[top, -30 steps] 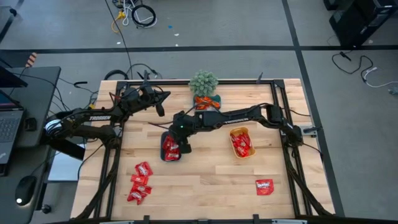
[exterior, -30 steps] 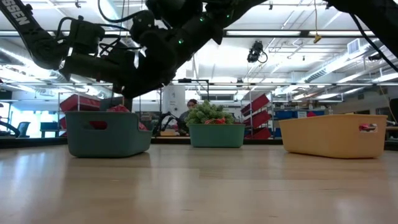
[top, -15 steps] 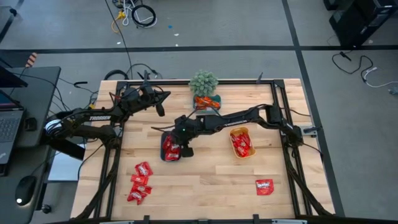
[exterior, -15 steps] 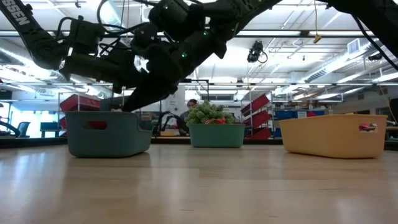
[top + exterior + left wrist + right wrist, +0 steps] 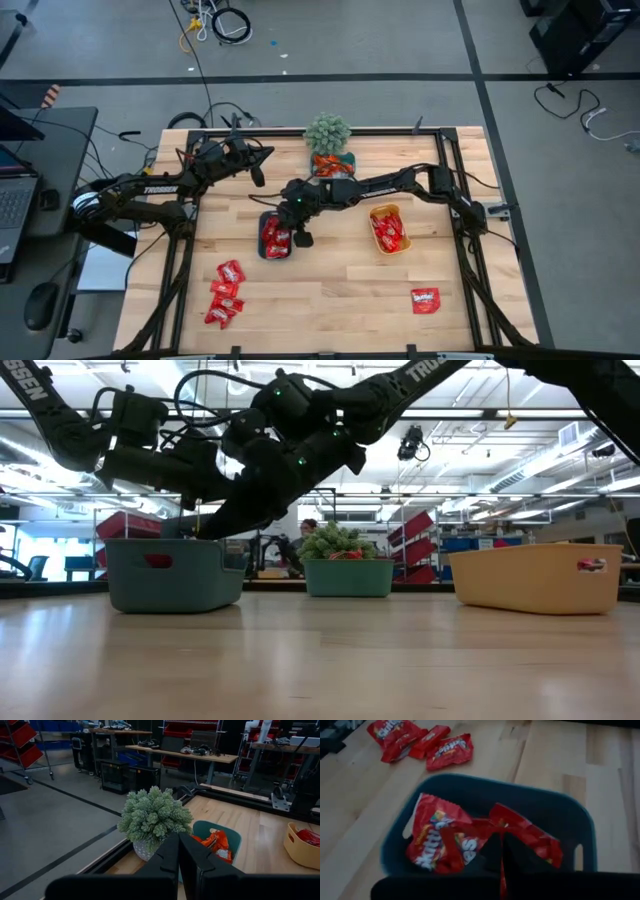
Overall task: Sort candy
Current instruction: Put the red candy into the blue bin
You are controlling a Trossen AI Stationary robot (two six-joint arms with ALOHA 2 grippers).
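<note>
Wooden table (image 5: 340, 290) carries loose red candy (image 5: 225, 293) near its left front and one packet (image 5: 425, 299) at right front. Right gripper (image 5: 298, 236), fingers pressed together, hangs over the blue tray (image 5: 263, 222) of red packets; left gripper (image 5: 258, 176), also pressed together, waits far left.

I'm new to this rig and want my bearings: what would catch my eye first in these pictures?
The right hand, shut, hangs over the blue tray of red candy packets at mid-table. Loose red packets lie in a cluster on the bare wood at the front left, with a single one at the front right. A small green potted plant stands at the table's far edge, and the left hand waits shut at the back left.
</note>
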